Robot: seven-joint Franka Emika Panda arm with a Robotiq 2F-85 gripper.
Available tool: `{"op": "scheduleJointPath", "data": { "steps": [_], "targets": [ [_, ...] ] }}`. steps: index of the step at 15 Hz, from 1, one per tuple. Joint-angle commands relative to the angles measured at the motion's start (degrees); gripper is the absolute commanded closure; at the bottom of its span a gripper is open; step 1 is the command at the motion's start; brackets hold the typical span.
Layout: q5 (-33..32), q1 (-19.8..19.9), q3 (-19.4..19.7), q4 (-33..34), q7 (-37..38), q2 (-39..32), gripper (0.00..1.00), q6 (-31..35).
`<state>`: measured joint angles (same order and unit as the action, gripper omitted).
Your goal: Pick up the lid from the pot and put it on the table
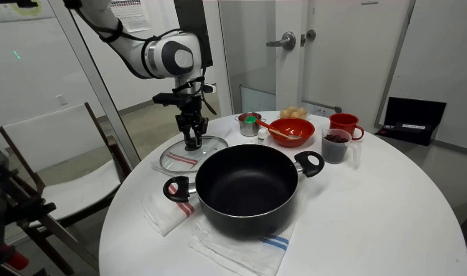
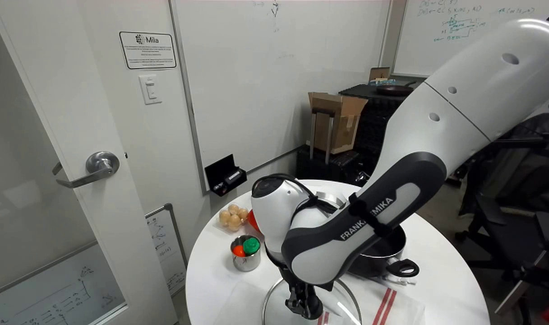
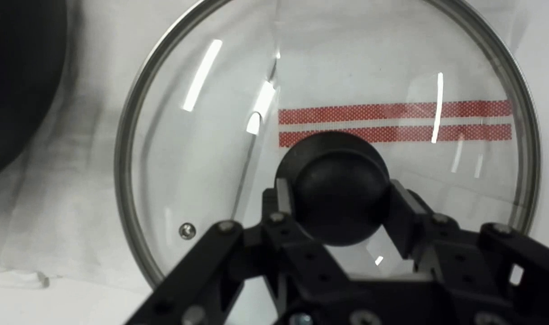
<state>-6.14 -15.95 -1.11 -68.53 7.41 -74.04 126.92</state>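
The clear glass lid with its metal rim lies flat at the table's edge beside the pot, over a striped towel. It also shows in an exterior view and in the wrist view. My gripper points down over the lid, its fingers against both sides of the dark knob. In the wrist view the gripper is shut on this knob. The black pot stands uncovered; its inside is dark. The arm partly hides the pot in an exterior view. The white table carries everything.
Towels with red stripes and blue stripes lie by and under the pot. A steel cup, white bottle, red bowl, eggs, red mug and measuring cup stand behind the pot.
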Motion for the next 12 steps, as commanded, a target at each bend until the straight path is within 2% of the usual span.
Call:
{"op": "scheduleJointPath", "data": {
  "steps": [1,4,5,6,9,12],
  "targets": [
    [0.63,0.77,-0.98,6.37,-1.70,-3.42,0.75,-3.08],
    [0.59,0.66,-1.29,7.96,-2.39,-4.02,0.75,-3.71],
    [0.63,0.59,-1.31,8.19,-2.21,-4.15,0.33,-3.53],
    [0.69,0.62,-1.40,7.88,-2.12,-3.89,0.24,-2.98],
    [0.47,0.67,-1.56,4.85,-1.69,-1.54,0.03,-0.47],
    [0.22,0.51,-1.60,-1.29,-1.00,3.05,0.00,4.94]
  ]
}}
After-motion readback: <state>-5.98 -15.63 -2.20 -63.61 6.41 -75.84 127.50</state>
